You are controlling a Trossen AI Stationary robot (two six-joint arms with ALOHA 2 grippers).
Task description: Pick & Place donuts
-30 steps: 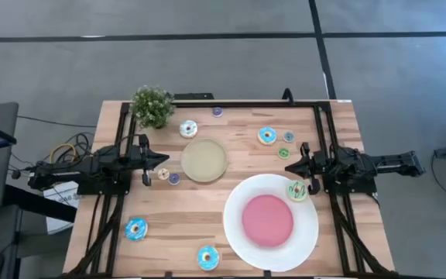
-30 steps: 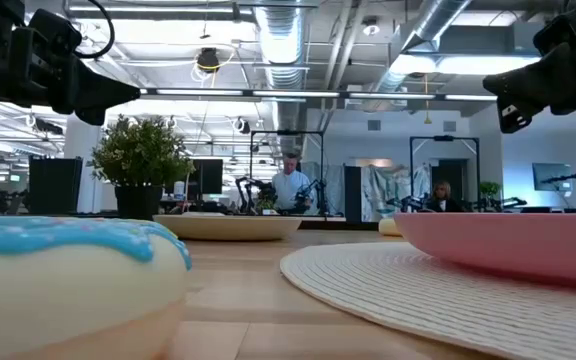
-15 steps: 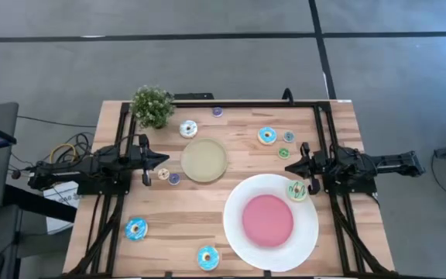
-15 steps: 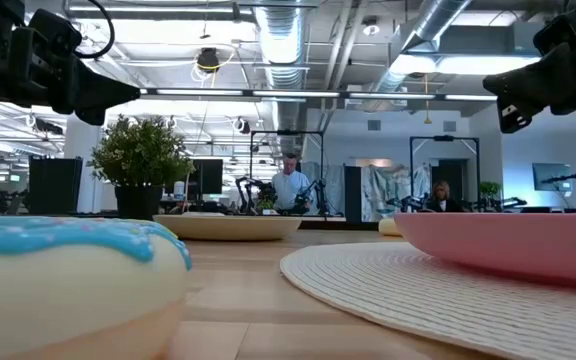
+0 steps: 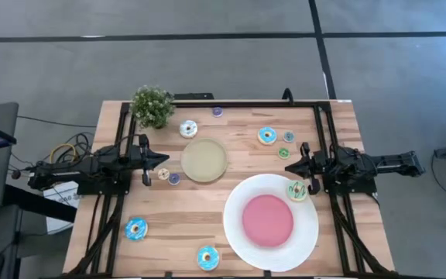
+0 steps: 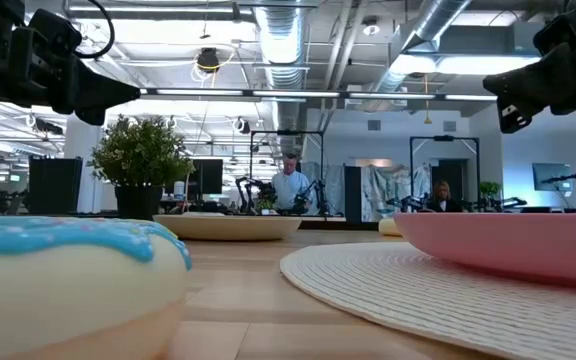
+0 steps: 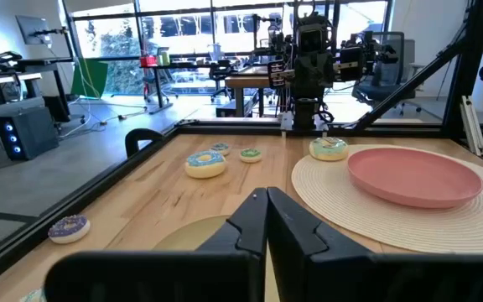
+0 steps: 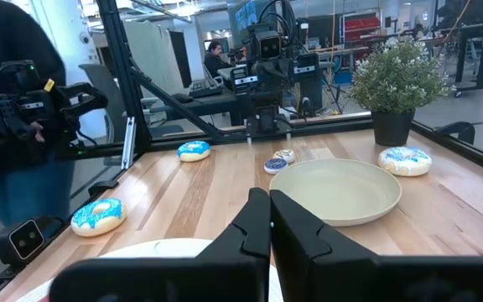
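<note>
Both grippers hover above the table, shut and touching nothing. My left gripper (image 5: 163,160) (image 7: 267,210) is at the left side, near a tiny cream donut (image 5: 163,174) and a tiny purple one (image 5: 174,179). My right gripper (image 5: 288,166) (image 8: 269,214) is at the right side, beside a green-iced donut (image 5: 296,190) that lies on the white placemat's edge (image 5: 235,232). Flat on the wood lie a white-iced donut (image 5: 188,129), blue-iced donuts (image 5: 267,136) (image 5: 135,229) (image 5: 207,257), and tiny ones (image 5: 217,111) (image 5: 288,136) (image 5: 283,153).
A small tan plate (image 5: 204,160) sits mid-table between the arms. A potted plant (image 5: 152,106) stands at the far left corner. A black frame rail (image 5: 246,104) runs along the table's edges. A person (image 8: 15,101) stands beyond the table in the right wrist view.
</note>
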